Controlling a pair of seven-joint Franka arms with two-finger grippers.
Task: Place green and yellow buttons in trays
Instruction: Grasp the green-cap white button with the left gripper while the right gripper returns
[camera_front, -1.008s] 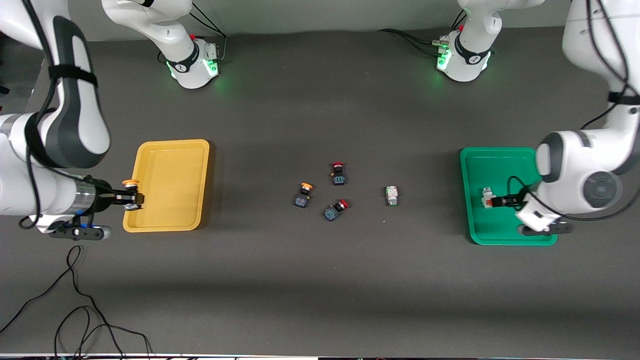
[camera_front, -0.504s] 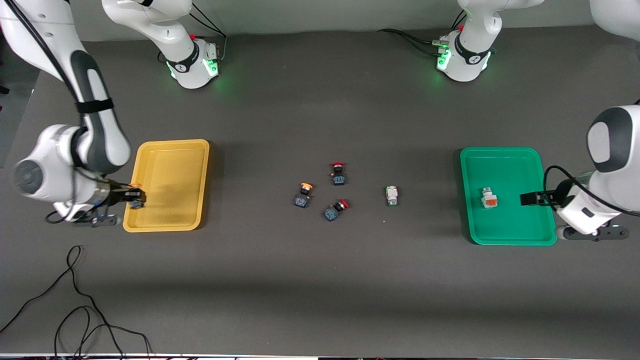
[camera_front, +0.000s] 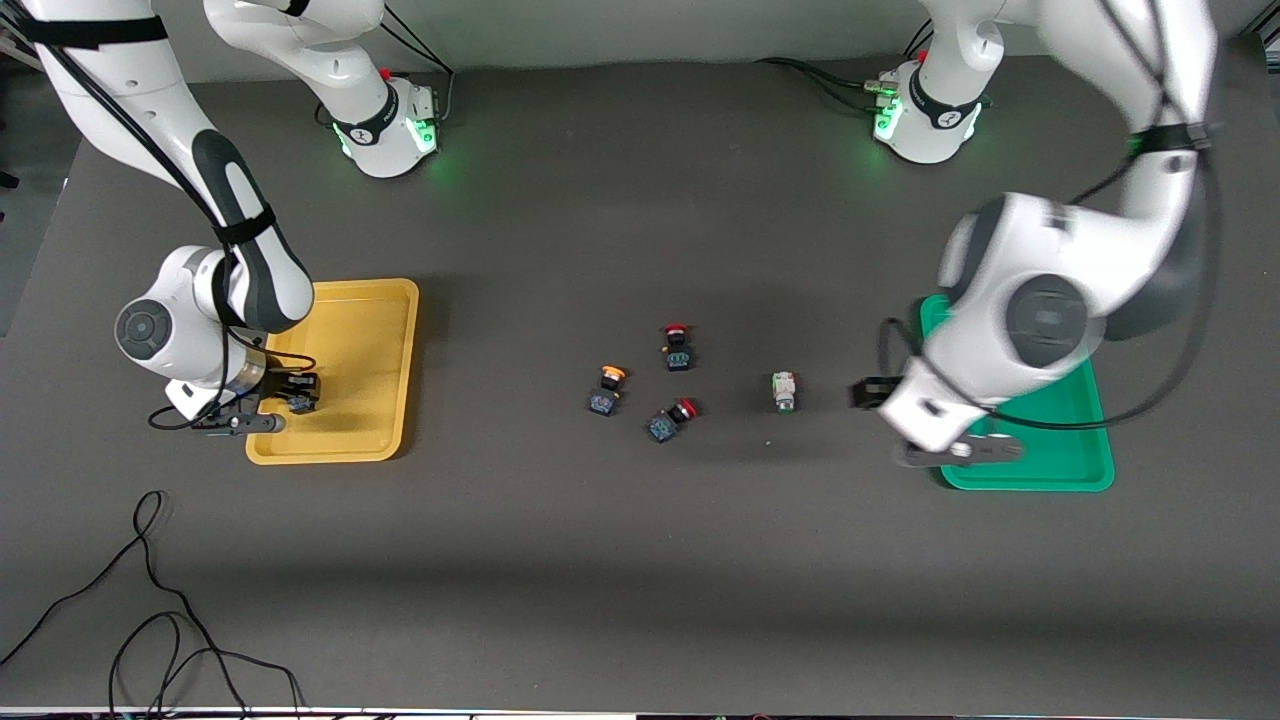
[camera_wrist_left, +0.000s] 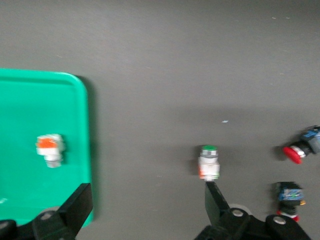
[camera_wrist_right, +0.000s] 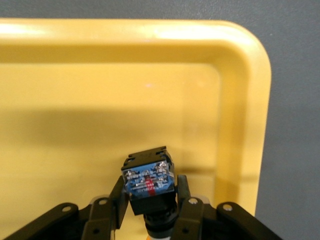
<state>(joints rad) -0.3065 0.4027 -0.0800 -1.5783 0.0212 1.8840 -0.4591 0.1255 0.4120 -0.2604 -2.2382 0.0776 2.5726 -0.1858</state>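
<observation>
While the right gripper (camera_wrist_right: 149, 210) hangs over the yellow tray (camera_front: 385, 300), its fingers (camera_wrist_right: 118, 202) clamp a dark-bodied button (camera_wrist_right: 148, 181) between them, blue terminal face turned up toward the wrist camera (its cap is hidden in the wrist view). The left gripper (camera_wrist_left: 145, 207) is over bare table just off the green tray (camera_wrist_left: 30, 100), fingers (camera_wrist_left: 214, 200) spread wide and holding nothing. A whitish green-capped button (camera_wrist_left: 208, 162) lies on the table just ahead of one fingertip; the whitish orange-accented button (camera_wrist_left: 49, 148) rests inside the green tray. Toward mid-table sit one yellow-capped button (camera_front: 606, 389) and two red-capped buttons (camera_front: 677, 347) (camera_front: 669, 420).
</observation>
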